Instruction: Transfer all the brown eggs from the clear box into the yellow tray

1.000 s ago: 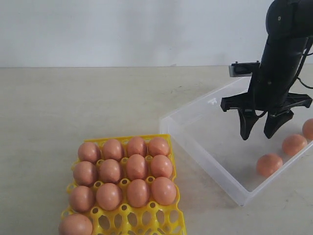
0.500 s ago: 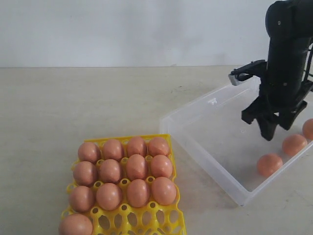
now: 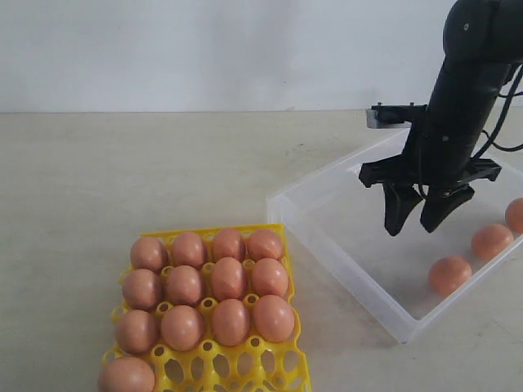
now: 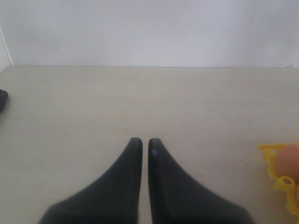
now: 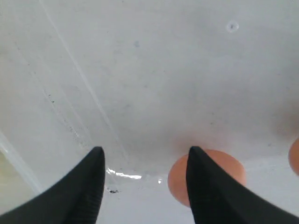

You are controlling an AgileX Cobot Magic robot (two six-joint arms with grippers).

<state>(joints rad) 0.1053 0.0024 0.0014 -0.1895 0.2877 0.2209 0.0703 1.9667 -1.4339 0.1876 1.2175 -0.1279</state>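
Observation:
The yellow tray (image 3: 278, 233) at the lower left holds several brown eggs (image 3: 228, 278). Three brown eggs lie in the clear box (image 3: 343, 245) at the right: one near its front wall (image 3: 450, 274), one behind it (image 3: 491, 241), one at the frame edge (image 3: 516, 215). My right gripper (image 3: 418, 225) hangs open and empty above the box floor, left of those eggs. In the right wrist view an egg (image 5: 180, 179) shows partly behind one finger (image 5: 205, 186). My left gripper (image 4: 142, 142) is shut and empty over bare table, with the tray corner (image 4: 275, 161) at the edge.
The pale table (image 3: 163, 171) runs back to a white wall. The box's near corner (image 3: 404, 335) stands close to the table front. A dark object (image 4: 2, 100) shows at the edge of the left wrist view.
My right gripper has swivelled about its own axis over the box and shifted a little left, staying open. The eggs and tray have not moved.

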